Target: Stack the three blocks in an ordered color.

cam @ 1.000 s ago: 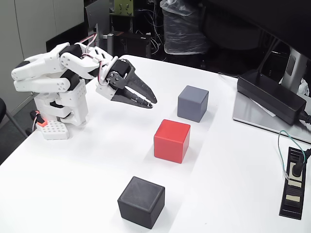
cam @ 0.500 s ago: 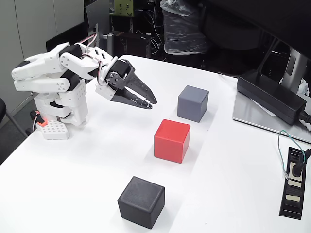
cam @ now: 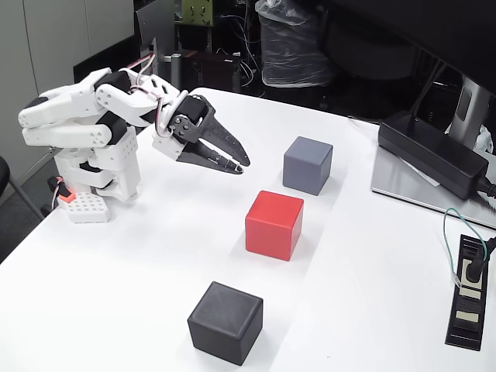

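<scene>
Three matte cubes with rounded edges sit apart from one another on the white counter [cam: 139, 256] in the fixed view, forming a loose diagonal line that runs from the lower middle up toward the right. Nearest the camera is the black cube [cam: 225, 322], beyond it the bright red cube [cam: 274, 225], and farthest back the blue-grey cube [cam: 308, 165]. None of them touches another, and none is stacked. Each stands flat on one face with a top face up, all turned by about the same amount, so that one vertical edge faces the camera; being cubes, they have no long axis to speak of.

At the left, the white arm [cam: 81, 124] is folded over its base, and its dark two-finger gripper [cam: 242, 165] reaches out to the right, tilted slightly downward, above the counter. Its pointed fingers lie nearly together with only a thin gap between the tips, so it is clenched on nothing and touches no cube and not the counter. The blue-grey cube lies just to the right of the tips at about the same height in the picture, the red cube lies below and right of them, and the black cube is well apart, down toward the near edge.

On the right edge rests a long black power brick [cam: 432, 153].
</scene>
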